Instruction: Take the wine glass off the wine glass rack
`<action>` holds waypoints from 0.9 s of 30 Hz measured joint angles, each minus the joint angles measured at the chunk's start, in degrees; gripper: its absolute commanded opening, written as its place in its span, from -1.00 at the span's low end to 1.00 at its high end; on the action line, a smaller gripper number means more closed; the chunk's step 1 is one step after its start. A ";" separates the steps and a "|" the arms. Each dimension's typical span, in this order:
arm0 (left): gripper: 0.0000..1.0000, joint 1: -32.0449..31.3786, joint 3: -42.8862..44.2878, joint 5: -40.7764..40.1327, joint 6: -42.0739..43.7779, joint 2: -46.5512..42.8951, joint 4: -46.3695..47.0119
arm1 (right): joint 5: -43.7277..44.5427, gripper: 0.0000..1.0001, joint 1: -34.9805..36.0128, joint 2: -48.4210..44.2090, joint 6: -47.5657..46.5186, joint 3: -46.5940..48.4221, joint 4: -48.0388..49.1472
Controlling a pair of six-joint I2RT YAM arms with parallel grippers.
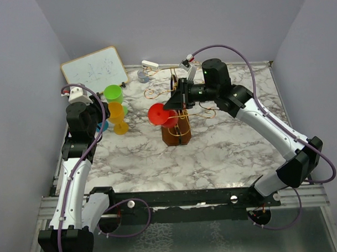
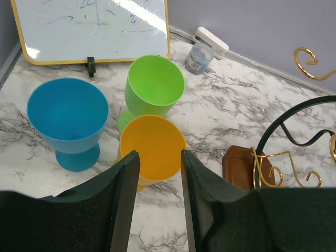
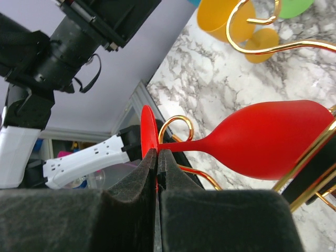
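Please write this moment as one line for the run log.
right gripper: shut on foot of red wine glass | glass: upside down, in wine glass rack wires | left gripper: open, facing orange goblet

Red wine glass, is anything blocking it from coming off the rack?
Nothing separates the right gripper from the red wine glass; it is shut on the foot. But a gold curl of the wine glass rack loops by the stem behind the foot, and another wire runs along the bowl, so the glass probably must slide clear of both.
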 measured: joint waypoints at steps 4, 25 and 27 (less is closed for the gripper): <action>-0.19 0.00 -0.02 0.13 -0.15 0.00 0.00 | 2.34 -0.99 -0.31 0.00 0.00 0.02 0.04; -0.19 0.70 -0.02 0.33 -0.42 0.63 0.00 | -18.99 -0.99 1.75 12.50 0.52 8.94 9.79; -0.19 0.76 -0.02 0.33 -0.44 0.66 0.00 | -20.72 -0.98 2.86 12.13 -1.62 8.94 9.62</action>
